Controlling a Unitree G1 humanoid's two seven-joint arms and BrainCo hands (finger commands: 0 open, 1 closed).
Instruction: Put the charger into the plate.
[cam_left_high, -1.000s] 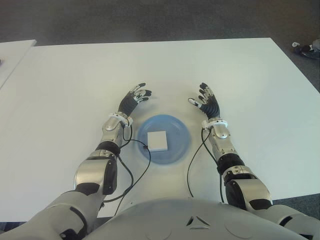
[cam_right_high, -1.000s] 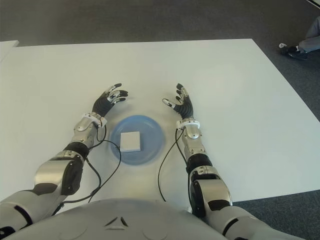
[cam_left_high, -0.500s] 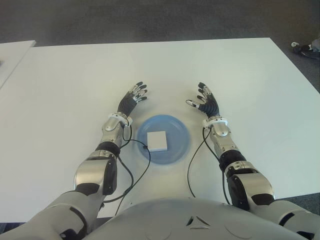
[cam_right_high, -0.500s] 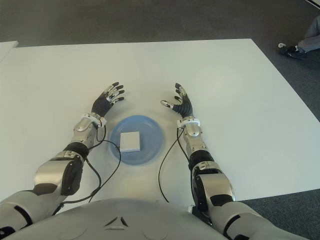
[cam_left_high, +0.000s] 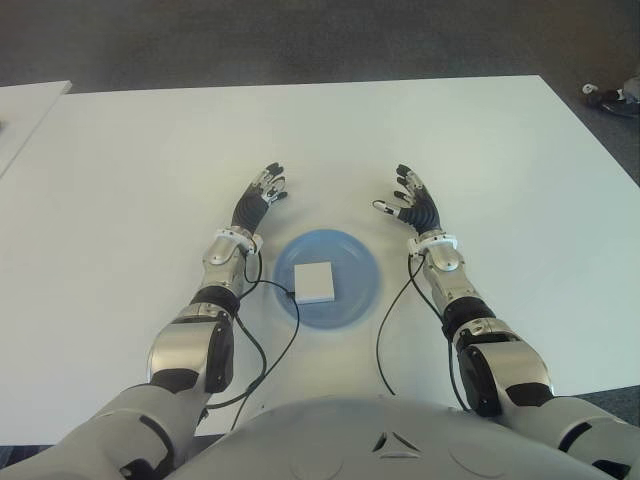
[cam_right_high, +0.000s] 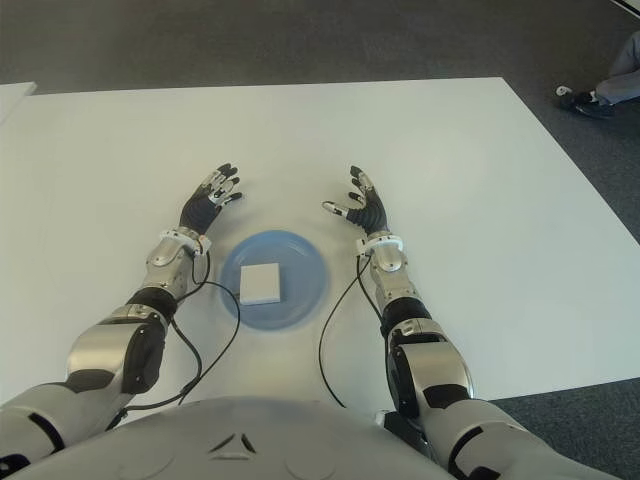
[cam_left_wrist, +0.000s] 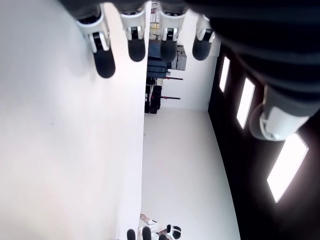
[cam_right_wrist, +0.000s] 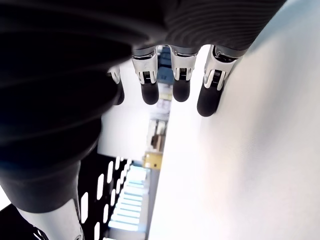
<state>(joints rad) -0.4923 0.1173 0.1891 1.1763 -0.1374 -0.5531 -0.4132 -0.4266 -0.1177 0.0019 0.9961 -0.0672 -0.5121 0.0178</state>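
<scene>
I see the white table (cam_left_high: 150, 150) filling the frame, the blue plate (cam_left_high: 355, 265) at centre, and the charger (cam_left_high: 315, 282) already lying flat inside it. My left hand (cam_left_high: 258, 197) shows up-left of the plate and my right hand (cam_left_high: 412, 204) up-right, both with fingers spread and holding nothing. The trailing cable (cam_left_high: 262, 345) seems close enough to nudge the plate if I pull back carelessly. Since a second ago, the left hand has spread its fingers wider.
</scene>
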